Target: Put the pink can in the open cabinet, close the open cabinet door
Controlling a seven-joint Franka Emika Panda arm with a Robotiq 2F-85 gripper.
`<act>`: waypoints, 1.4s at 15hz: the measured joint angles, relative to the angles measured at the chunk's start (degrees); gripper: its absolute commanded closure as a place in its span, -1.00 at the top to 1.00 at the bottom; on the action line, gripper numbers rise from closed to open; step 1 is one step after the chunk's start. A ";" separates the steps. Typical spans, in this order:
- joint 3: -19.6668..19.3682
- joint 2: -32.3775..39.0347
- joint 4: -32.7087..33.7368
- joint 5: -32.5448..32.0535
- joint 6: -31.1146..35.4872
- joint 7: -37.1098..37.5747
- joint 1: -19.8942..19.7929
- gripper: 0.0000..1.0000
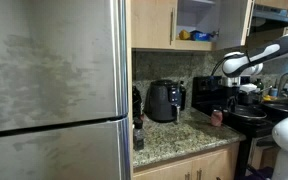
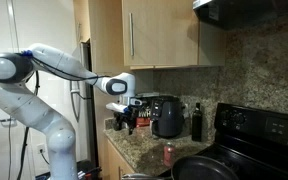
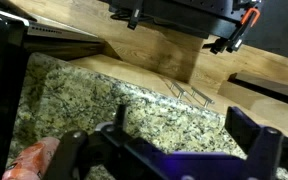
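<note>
The pink can (image 2: 168, 153), where is it standing?

– On the granite counter (image 1: 174, 135), apparently upright, close to the black stove (image 2: 254, 135) and just beside the rim of a dark pan (image 2: 199, 168). It is not in the cabinet.

And the gripper (image 2: 124, 122)?

– It hangs above the counter, apart from the can. In the wrist view the jaws are spread wide with only bare granite between them. The can shows at the lower left corner, outside the fingers (image 3: 119, 115).

The cabinet (image 1: 194, 18)?

– Open, white inside, with something yellow and blue on the shelf, too small to name. The cabinet door (image 1: 234, 22) stands out from the front.

Anything else nearby?

– A black air fryer (image 2: 167, 115) and a dark bottle (image 2: 196, 120), back against the wall.
</note>
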 measured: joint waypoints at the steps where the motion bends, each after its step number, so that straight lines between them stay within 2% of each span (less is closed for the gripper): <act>1: 0.00 0.00 0.00 0.00 0.00 0.00 0.00 1.00; 5: 0.04 0.00 0.00 -0.37 0.00 -0.10 0.00 1.00; 9: 0.57 0.00 -0.12 -9.31 2.65 -2.19 0.00 1.00; 12: 0.34 -0.01 -0.66 -14.32 6.80 -7.05 0.19 1.00; 17: 0.19 -0.01 -0.67 -13.31 6.73 -7.42 0.43 1.00; 19: -1.20 -0.20 -0.67 -9.74 6.33 -12.65 2.48 1.00; 21: -2.35 -0.72 -0.69 -9.19 5.81 -18.51 4.16 1.00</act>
